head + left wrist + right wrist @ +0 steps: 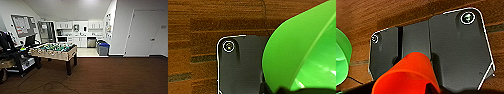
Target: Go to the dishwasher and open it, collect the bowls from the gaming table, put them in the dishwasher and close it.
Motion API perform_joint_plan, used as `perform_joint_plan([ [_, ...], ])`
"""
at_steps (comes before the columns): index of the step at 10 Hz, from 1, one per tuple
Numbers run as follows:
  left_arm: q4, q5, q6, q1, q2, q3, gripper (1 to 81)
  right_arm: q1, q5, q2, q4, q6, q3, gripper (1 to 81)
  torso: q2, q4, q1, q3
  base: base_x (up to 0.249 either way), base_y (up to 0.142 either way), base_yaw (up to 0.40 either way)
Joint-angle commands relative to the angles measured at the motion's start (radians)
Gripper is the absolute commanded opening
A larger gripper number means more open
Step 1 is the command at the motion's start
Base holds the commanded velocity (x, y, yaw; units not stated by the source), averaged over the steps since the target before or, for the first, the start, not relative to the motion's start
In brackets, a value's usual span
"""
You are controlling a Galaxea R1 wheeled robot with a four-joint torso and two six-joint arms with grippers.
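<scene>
A bright lime-green bowl [298, 50] hangs close over the brown wooden floor, and my left gripper [285, 90] is shut on its lower rim. My right gripper [398, 91] is shut on an orange-red bowl [408, 72], also held above the floor. The green bowl's edge [341, 57] shows beside it in the right wrist view. The dishwasher [91, 42], a grey steel front under the counter, stands far ahead in the kitchen at the back of the room. It is too small to tell how its door stands. The gaming table is in view.
A table-football table [53, 51] stands ahead on the left, with a dark cart [18, 58] and a monitor to its left. A cable [45, 86] loops on the floor near me. Blue-lidded grey bins [103, 48] stand right of the kitchen entrance. A white door [145, 32] is on the right wall.
</scene>
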Motion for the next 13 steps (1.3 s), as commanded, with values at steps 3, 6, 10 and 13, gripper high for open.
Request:
perform_joint_plan([
  [3, 0.0, 0.048, 0.005, -0.059, -0.005, 0.004, 1.0, 0.051, -0.033, 0.001, -0.015, -0.004, 0.004, 1.0, 0.0, 0.0, 0.0, 0.0, 0.109, 0.0, 0.0],
  [6, 0.0, 0.048, 0.005, -0.059, -0.006, 0.004, 1.0, 0.05, -0.033, -0.001, -0.013, -0.004, 0.004, 1.0, 0.0, 0.0, 0.0, 0.0, 0.11, 0.0, 0.0],
  [10, 0.0, 0.048, 0.005, -0.059, -0.006, 0.004, 1.0, 0.048, -0.033, -0.001, -0.015, -0.004, 0.004, 1.0, 0.0, 0.0, 0.001, 0.0, 0.099, 0.0, 0.0],
  [13, 0.0, 0.049, 0.005, -0.059, -0.008, 0.004, 1.0, 0.053, -0.033, 0.001, -0.018, -0.004, 0.004, 1.0, 0.0, 0.0, 0.001, 0.0, 0.082, 0.0, 0.0],
])
